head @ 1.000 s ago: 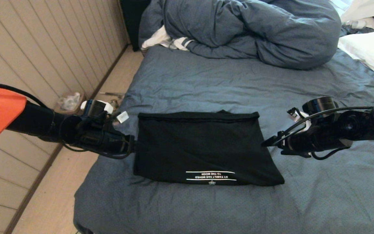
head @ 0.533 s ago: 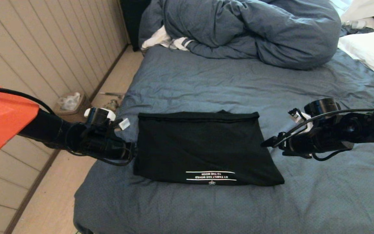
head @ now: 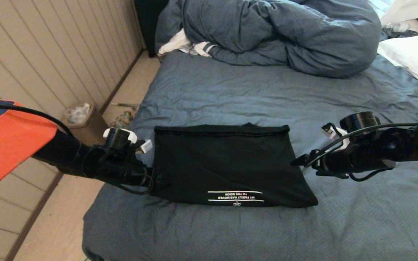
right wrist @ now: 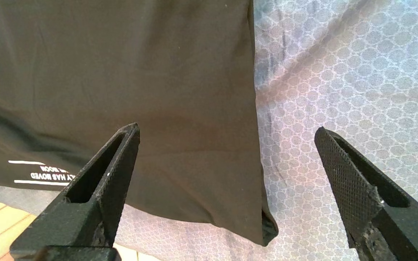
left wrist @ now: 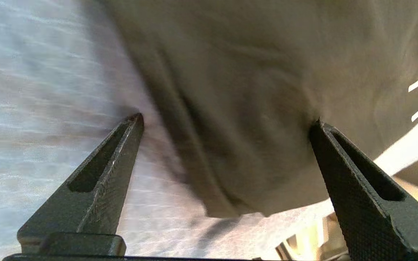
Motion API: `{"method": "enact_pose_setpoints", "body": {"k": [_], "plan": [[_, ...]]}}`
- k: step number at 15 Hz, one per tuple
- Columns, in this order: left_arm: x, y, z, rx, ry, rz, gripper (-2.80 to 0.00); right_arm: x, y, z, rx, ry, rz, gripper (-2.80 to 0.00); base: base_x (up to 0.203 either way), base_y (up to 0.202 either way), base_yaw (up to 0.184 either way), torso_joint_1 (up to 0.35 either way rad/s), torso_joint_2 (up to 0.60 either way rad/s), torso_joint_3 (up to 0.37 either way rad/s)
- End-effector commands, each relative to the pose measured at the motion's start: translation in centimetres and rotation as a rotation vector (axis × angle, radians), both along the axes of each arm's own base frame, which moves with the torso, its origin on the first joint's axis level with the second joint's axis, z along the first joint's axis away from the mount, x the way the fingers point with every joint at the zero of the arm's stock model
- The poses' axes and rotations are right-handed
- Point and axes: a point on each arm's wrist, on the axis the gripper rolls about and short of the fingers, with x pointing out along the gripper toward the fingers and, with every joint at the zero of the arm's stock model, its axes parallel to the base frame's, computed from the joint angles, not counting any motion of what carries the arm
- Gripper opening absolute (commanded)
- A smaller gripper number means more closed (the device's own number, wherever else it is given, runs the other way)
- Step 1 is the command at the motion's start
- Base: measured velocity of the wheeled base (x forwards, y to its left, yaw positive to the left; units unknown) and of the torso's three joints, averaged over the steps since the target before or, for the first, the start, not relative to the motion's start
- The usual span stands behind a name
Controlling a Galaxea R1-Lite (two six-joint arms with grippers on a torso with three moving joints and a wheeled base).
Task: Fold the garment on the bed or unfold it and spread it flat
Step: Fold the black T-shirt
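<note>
Blue-grey sheet covered the bed (head: 339,224), where I saw one folded garment (head: 227,163) lying near its front edge. My wrist views showed the fingers: left gripper (left wrist: 227,121) gaped wide at the garment's edge, right gripper (right wrist: 227,130) wide astride the opposite edge.

The garment (head: 227,163) carries upside-down white text, "MY FAMILY HAS MOVED TO THE MOON", between two white lines, lower centre of the frame.
</note>
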Motion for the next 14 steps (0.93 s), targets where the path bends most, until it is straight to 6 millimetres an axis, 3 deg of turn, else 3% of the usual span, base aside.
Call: {"method": "enact_pose_setpoints", "body": {"k": [1, 9, 10, 14], "plan": [[0.1, -0.3, -0.7, 0.004, 0.017, -0.008, 0.0, 0.0, 0.0, -0.1, 0.002, 0.005, 0.001, 0.0, 0.0, 0.0, 0.0, 0.0, 0.0, 0.0], [-0.6, -0.5, -0.8, 0.048, 0.019, 0.014, 0.0, 0.1, -0.1, -0.3, 0.002, 0.008, -0.003, 0.0, 0.0, 0.0, 0.0, 0.0, 0.0, 0.0], [-0.7, -0.7, -0.8, 0.048, 0.019, 0.01, -2.8, 0.1, -0.1, -0.3, 0.002, 0.007, -0.003, 0.0, 0.0, 0.0, 0.0, 0.0, 0.0, 0.0], [-1.2, -0.9, -0.2, 0.042, 0.01, -0.003, -2.8, 0.0, -0.1, -0.2, 0.005, 0.007, 0.0, 0.0, 0.0, 0.0, 0.0, 0.0, 0.0, 0.0]]}}
